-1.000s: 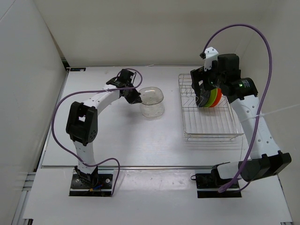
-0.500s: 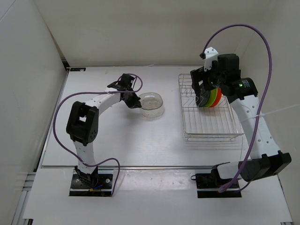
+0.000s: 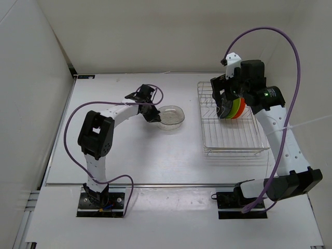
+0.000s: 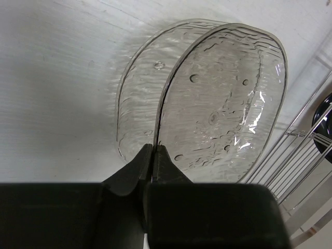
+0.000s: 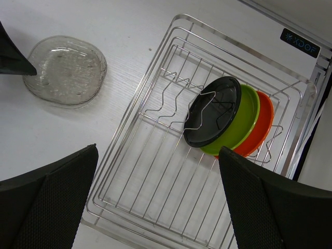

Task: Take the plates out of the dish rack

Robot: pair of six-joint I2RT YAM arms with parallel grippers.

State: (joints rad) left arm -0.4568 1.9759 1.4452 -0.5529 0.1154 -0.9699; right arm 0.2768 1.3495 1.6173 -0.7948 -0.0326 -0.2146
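Four plates. One clear plate (image 3: 171, 116) lies low at the worktop (image 3: 129, 150), left of the dish rack (image 3: 231, 140), its rim pinched by the left claw (image 4: 152, 149). Three stand on edge together in the rack's far part: black plate (image 5: 212, 111), lime green plate (image 5: 244, 122), orange plate (image 5: 264, 119). The right claw (image 5: 158, 149) gapes wide above them, holding nothing.

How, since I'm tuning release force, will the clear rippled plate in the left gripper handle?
Probably stiff: the clear rippled plate holds its shape pinched at one rim by the left gripper. Its glossy surface looks slippery. Shallow and wide, it seems unlikely to tip.
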